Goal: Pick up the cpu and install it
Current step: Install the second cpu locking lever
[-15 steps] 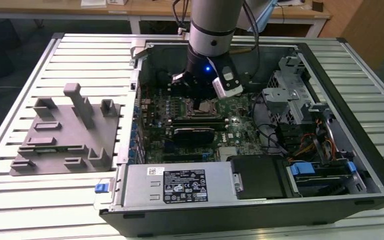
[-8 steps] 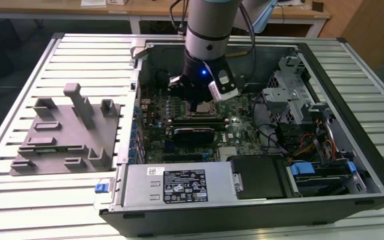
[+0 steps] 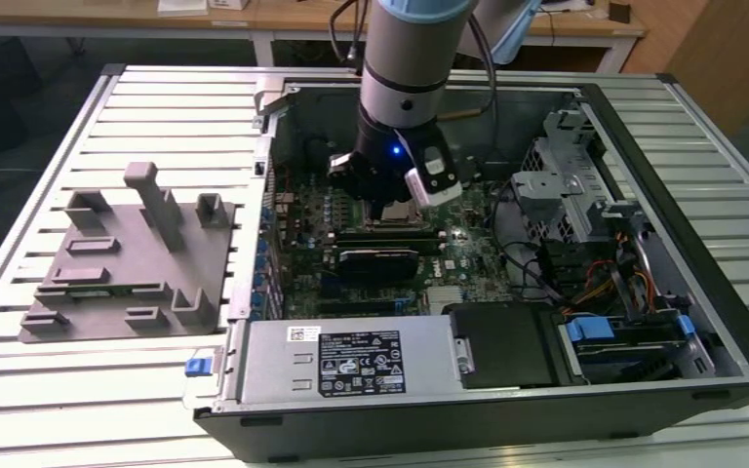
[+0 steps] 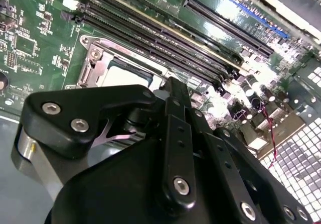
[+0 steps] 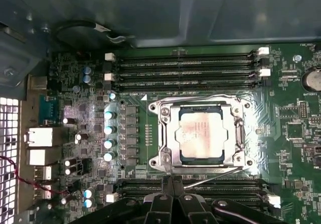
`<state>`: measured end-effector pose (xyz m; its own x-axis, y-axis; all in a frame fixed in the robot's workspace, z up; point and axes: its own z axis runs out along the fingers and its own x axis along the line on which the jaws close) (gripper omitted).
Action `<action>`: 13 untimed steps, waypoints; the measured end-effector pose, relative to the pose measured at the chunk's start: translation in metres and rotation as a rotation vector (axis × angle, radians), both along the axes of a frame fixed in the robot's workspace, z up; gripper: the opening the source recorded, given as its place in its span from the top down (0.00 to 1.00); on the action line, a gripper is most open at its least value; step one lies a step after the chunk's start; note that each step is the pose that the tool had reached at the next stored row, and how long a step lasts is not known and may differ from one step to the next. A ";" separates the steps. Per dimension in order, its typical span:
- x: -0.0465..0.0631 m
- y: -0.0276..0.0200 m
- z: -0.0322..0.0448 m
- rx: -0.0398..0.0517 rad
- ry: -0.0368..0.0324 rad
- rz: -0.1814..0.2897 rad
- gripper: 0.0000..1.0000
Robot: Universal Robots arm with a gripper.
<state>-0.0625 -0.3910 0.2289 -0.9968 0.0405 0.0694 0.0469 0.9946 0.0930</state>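
The arm reaches down into the open computer case [image 3: 687, 322], its gripper [image 3: 394, 200] hanging just above the motherboard [image 5: 90, 83]. The cpu [image 5: 201, 133] lies flat inside the metal socket frame [image 5: 168, 138], pale silver top up, between the two banks of memory slots [image 5: 185, 66]. In both wrist views the black fingers [image 5: 170, 191] are pressed together, holding nothing, and their tips sit just beside the frame's edge. On the exterior view's left, the grey fixture [image 3: 128, 263] rests on the slatted table [image 3: 36, 390].
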 end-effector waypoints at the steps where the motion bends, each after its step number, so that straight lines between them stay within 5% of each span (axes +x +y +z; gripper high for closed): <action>1: 0.000 -0.0011 -0.0006 0.0007 -0.0001 0.000 0.89; 13: -0.003 -0.0037 -0.0121 0.0097 0.0000 0.000 0.89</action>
